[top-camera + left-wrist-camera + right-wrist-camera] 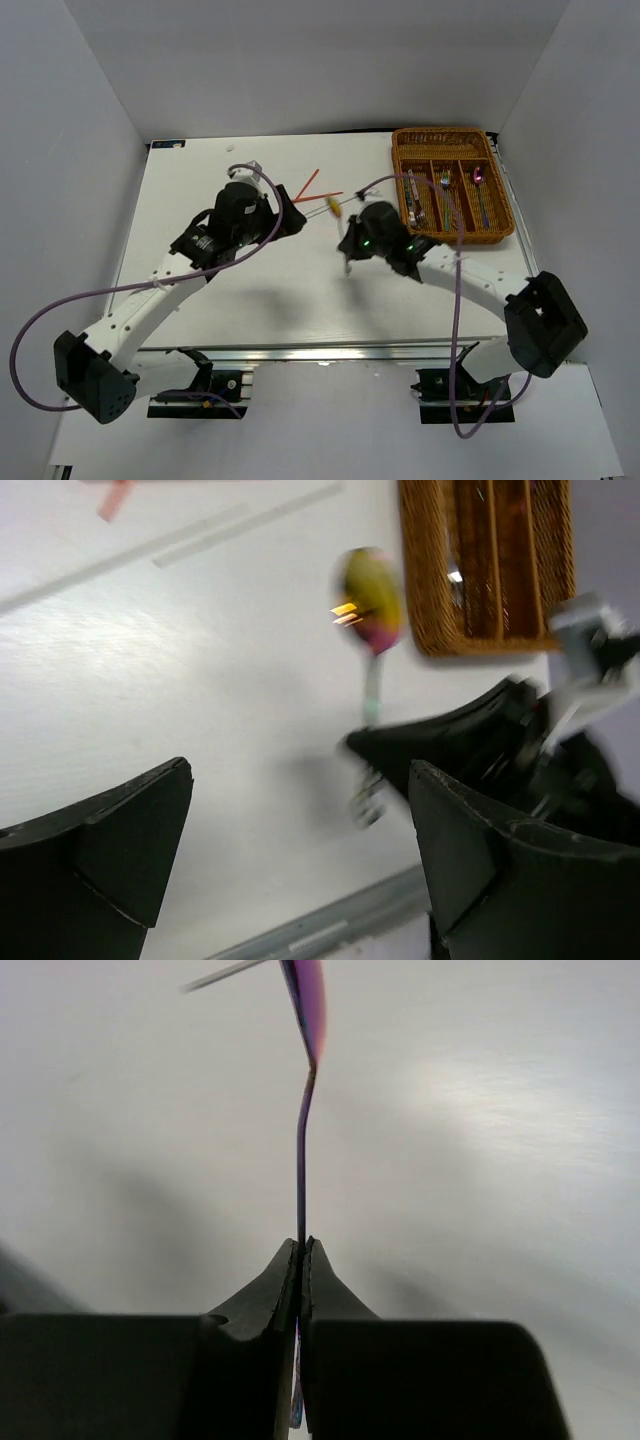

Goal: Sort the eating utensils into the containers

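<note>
An iridescent spoon (303,1150) stands edge-on with its handle clamped between the shut fingers of my right gripper (302,1246), held a little above the white table. From above, its gold bowl (335,207) points away from the right gripper (349,238). The left wrist view shows the same spoon (369,598), blurred. My left gripper (300,780) is open and holds nothing; it sits just left of the spoon (297,220). The woven wicker tray (500,200) stands at the far right and holds several utensils (445,185) in its long slots. Red chopsticks (308,185) and two silver chopsticks (318,207) lie on the table.
White walls enclose the table on three sides. The tray's near-left corner (425,600) lies to the right of the spoon. Two silver chopsticks (250,525) and a red chopstick tip (115,498) lie at the far edge of the left wrist view. A cable loops over each arm.
</note>
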Controlling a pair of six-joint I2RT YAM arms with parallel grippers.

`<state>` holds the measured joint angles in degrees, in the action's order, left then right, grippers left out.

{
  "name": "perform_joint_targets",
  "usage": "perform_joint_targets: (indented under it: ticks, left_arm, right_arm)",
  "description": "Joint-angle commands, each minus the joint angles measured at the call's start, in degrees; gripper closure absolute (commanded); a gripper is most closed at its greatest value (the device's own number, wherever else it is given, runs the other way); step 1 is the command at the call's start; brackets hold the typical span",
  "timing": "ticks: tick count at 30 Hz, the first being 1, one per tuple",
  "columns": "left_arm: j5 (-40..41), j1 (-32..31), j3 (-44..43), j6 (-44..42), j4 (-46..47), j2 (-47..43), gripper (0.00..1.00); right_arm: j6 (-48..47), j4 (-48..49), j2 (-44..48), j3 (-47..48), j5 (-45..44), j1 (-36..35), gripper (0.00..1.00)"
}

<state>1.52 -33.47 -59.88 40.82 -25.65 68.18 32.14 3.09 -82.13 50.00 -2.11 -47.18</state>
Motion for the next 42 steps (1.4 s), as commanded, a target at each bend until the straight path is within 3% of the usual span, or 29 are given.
perform_joint_targets:
  ticks: [1,3,6,11,19,25,35,37,38,41,42]
  left_arm:
    - [13.05,-0.1,-4.1,-5.56,-11.5,-5.76,0.02]
    - [17.96,-0.1,-3.23,-8.8,-13.19,-7.71,0.02]
    - [20.71,-0.1,0.8,-12.33,-14.34,-10.52,0.02]
    - [17.73,-0.1,12.73,-12.62,-10.66,-14.2,0.02]
    - [10.98,-0.8,15.67,-14.09,-5.65,-18.17,0.02]
    - [7.27,-0.98,16.02,-14.8,-4.67,-16.86,0.02]
    - [7.45,-0.98,16.2,-14.71,-4.58,-17.74,0.02]
    - [7.36,-0.98,16.11,-14.71,-4.59,-17.56,0.02]
    - [7.36,-0.98,16.11,-14.71,-4.76,-17.3,0.02]
    - [7.45,-0.98,16.11,-14.71,-4.76,-17.21,0.02]
    - [7.53,-0.98,16.19,-14.71,-4.76,-17.03,0.02]
  right_arm:
    - [-13.1,-15.37,3.38,7.28,-7.37,12.52,1.0]
    - [-18.49,-24.83,1.8,11.07,-14.74,21.75,1.0]
    - [-29.92,-29.36,-3.46,17.75,-22.57,32.65,1.0]
    - [-38.11,-29.63,-16.82,30.73,-22.06,46.19,1.0]
    - [-40.57,-34.73,-35.1,49.3,-27.86,46.56,1.0]
    - [-42.86,-37.72,-39.33,55.2,-27.95,48.84,1.0]
    - [-46.73,-38.42,-38.2,55.03,-20.04,51.66,1.0]
    - [-46.29,-38.42,-38.11,54.68,-19.43,51.92,0.93]
    - [-46.12,-38.34,-37.93,54.42,-19.51,51.92,0.8]
    - [-45.59,-38.51,-37.49,54.68,-19.86,52.01,0.72]
    - [-45.33,-38.69,-37.4,54.94,-19.95,52.01,0.63]
